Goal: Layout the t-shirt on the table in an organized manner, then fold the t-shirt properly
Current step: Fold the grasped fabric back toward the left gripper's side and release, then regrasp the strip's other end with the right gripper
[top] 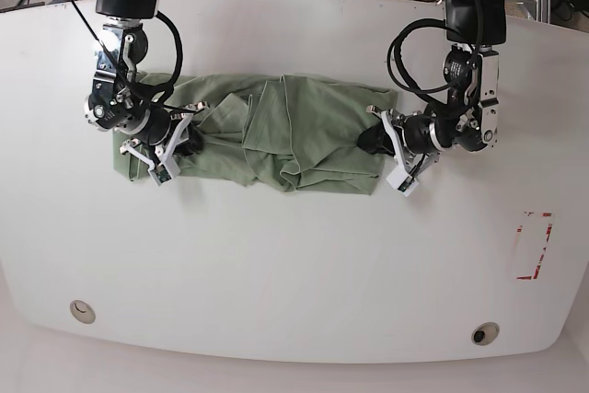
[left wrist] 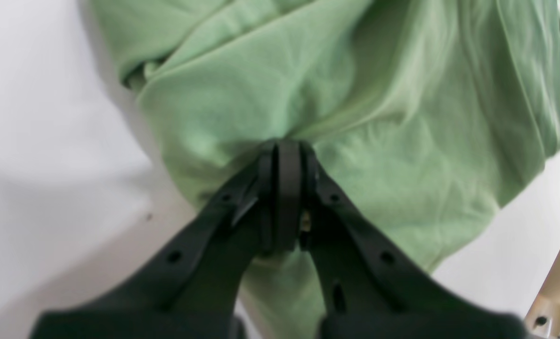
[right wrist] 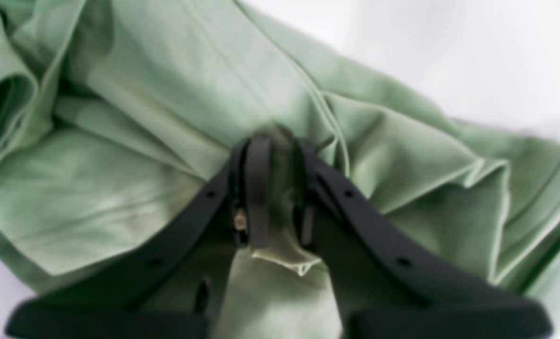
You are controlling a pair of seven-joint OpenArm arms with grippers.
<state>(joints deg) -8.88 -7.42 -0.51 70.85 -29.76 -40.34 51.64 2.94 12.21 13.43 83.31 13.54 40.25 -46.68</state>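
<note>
On white smooth counter point(top: 294, 264): crumpled sage-green knit t-shirt point(top: 276, 135). Left claw point(left wrist: 287, 150) pinched together on t-shirt; right claw point(right wrist: 277, 141) clamped on t-shirt edge.

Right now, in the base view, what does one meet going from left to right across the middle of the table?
Right gripper, shut on the t-shirt's end → crumpled t-shirt → left gripper, shut on its other end → red tape rectangle on the table.

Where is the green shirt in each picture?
Left wrist: the green shirt fills the top and right, ahead of the left gripper.
Right wrist: it fills nearly the whole picture.
Base: it lies bunched across the upper middle of the table.
Shared landmark: the shirt's crumpled folds between both grippers.
</note>
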